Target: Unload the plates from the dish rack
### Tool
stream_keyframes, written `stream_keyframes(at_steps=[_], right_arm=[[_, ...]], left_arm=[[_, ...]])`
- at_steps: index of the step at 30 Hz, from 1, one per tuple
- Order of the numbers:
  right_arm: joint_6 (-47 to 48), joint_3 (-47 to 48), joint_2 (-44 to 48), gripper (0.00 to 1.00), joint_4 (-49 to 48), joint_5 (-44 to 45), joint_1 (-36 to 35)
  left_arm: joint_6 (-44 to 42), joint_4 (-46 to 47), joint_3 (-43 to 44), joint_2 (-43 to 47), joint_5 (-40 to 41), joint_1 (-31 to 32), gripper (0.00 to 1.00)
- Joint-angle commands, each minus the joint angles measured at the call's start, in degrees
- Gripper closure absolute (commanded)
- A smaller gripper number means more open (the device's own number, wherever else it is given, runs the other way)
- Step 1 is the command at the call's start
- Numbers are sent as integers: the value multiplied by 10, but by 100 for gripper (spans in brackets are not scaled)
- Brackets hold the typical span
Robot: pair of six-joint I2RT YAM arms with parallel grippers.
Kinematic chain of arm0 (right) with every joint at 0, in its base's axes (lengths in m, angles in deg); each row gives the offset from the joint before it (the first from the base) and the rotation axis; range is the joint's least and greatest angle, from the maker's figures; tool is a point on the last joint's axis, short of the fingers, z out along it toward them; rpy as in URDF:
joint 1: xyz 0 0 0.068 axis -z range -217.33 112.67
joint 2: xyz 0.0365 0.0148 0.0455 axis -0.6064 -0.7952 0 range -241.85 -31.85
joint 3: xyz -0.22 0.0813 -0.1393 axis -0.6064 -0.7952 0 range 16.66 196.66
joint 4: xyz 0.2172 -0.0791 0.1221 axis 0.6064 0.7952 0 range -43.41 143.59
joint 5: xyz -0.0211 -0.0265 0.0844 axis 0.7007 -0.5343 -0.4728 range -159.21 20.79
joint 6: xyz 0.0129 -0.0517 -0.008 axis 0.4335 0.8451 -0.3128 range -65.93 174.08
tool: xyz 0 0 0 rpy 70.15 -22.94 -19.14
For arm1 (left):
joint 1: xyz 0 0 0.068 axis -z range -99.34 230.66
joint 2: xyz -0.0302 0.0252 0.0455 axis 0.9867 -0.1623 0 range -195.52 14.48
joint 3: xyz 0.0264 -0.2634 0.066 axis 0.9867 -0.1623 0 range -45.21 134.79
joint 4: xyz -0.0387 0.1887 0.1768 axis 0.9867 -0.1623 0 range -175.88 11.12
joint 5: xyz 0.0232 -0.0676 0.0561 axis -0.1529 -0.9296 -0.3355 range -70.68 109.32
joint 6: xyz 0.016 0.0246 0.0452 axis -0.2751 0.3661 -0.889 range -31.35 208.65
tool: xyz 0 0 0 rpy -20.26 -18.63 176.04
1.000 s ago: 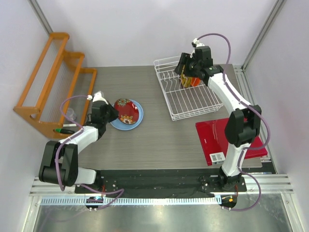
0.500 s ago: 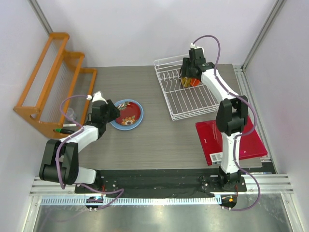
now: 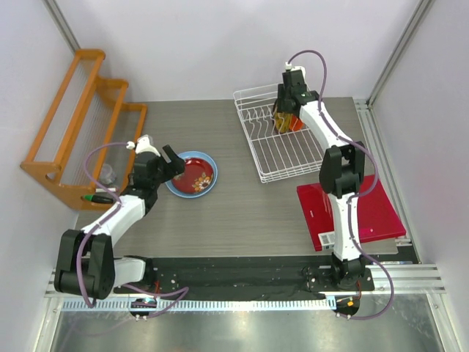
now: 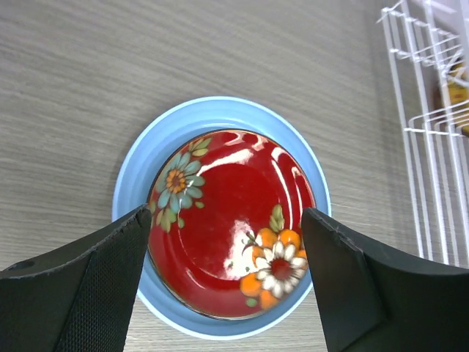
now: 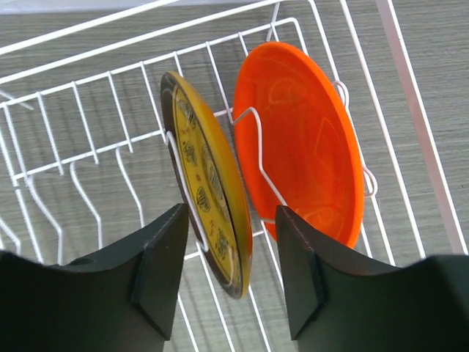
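The gray tabletop has open room through its middle and near edge. A stepped wooden rack lines the left edge, a flat red rectangle sits at the near right corner, and the white wire dish rack sits toward the far right corner. Left of center, the blue plate lies flat with the red floral plate nested in it. The left gripper hangs above them with its fingers spread wide, released. Only the right wrist view shows the rack's far end clearly: the yellow plate and the orange plate stand on edge in neighboring slots. The right gripper straddles the yellow plate's rim, fingers apart and not clamped.
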Motion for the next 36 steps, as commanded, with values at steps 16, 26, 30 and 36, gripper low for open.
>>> stream_keyframes(at_steps=[16,26,30,36], right_arm=[[58,96,-27,99,9,86,-18],[102,28,73,99,-44,260,-71],[95,-11,127,99,-49,264,-75],[19,-86,229,99,-12,199,-87]], left_arm=[[-2,-7,25,46,-26,-1,16],[-15,-45,51,40,-36,-1,3],[-15,-33,49,46,-65,0,1],[4,-31,65,39,-106,-1,0]])
